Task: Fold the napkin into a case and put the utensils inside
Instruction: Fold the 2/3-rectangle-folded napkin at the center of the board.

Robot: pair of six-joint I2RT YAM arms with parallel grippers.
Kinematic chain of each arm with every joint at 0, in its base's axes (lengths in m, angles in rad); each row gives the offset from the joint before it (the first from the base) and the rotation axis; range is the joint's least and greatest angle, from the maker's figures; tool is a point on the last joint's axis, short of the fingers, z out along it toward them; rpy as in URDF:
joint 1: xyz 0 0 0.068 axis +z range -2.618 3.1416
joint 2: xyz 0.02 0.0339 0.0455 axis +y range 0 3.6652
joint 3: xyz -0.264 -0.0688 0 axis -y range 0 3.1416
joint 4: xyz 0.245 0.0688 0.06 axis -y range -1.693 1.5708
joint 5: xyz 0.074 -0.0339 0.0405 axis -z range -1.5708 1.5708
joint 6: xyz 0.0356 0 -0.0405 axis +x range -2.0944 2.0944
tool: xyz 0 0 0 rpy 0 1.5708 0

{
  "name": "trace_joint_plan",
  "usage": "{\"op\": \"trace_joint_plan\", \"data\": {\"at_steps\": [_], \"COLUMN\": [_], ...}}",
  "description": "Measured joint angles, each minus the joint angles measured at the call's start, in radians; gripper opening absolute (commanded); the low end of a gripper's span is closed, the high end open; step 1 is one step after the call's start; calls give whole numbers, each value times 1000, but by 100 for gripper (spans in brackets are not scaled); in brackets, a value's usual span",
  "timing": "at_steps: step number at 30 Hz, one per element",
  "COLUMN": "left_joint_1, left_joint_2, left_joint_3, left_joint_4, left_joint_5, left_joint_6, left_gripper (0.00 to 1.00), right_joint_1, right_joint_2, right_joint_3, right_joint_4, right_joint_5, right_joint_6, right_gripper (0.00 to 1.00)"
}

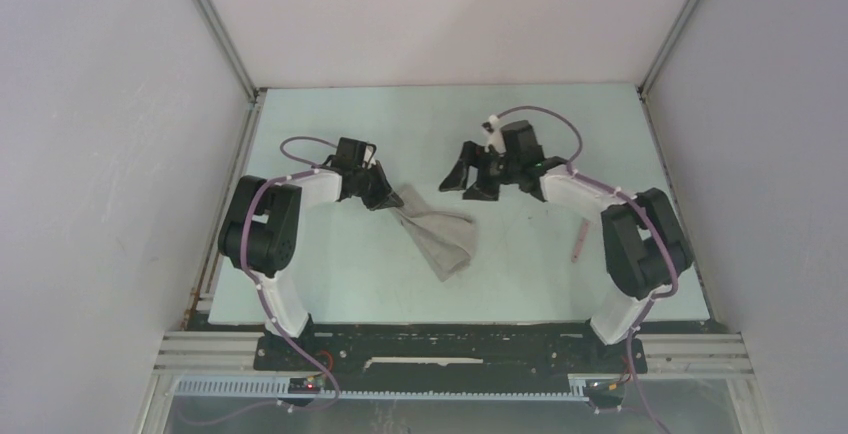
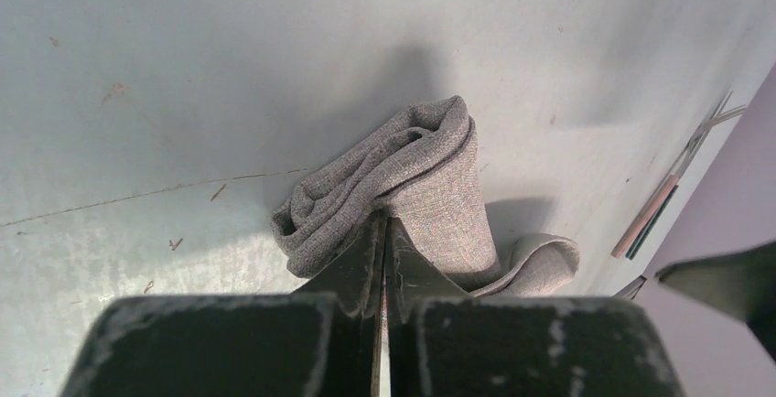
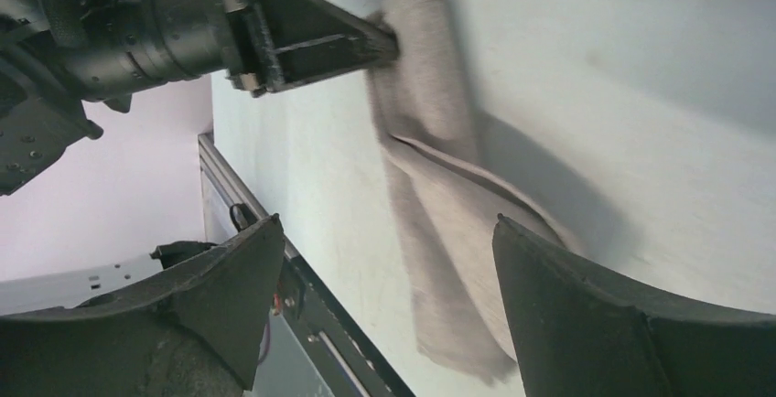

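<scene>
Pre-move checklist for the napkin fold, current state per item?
1. Left end effector gripping the napkin: ok, jaws shut on a bunched edge.
2. Right end effector free: ok, jaws wide open, nothing held.
3. Napkin flat enough to fold: not ok, bunched at the grip, the rest lies rumpled on the table.
4. Case formed: not ok, no neat pouch yet.
5. Utensils out of the way: ok, on the table beside the right arm, apart from the napkin.
6. How many layers are pinched: cannot tell.
</scene>
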Motion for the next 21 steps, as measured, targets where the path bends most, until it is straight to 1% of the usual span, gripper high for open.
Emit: {"op": "trace_joint_plan", "data": {"at_steps": [3,6,9,13,17,19,21], "left_joint_1": [0,0,0,0,0,0,0], "left_joint_2": [0,0,0,-2,-5,-6,-6], "left_joint_3": [0,0,0,-2,-6,-6,-6], "left_joint_4": [0,0,0,1,5,5,5], "left_joint_5": [0,0,0,-1,-5,-6,-7], "left_joint_6": [0,1,3,6,6,6,6], "left_gripper": [0,0,0,0,0,0,0], "right_joint_1": [-109,-174,-176,-179,-180,-179,-176], "right_joint_2": [-26,-16,3,51,122,142,150], "right_joint_3": [-61,-120,-168,-227,-242,-245,-247], "right_joint_4": [-9,-14,3,83,151,194,233], "right_joint_5": [-86,-148,-203,-276,-319,-347,-366], "right_joint_6": [-38,-52,-54,-38,-18,3,20], "right_gripper": [93,92,91,87,82,78,75]}}
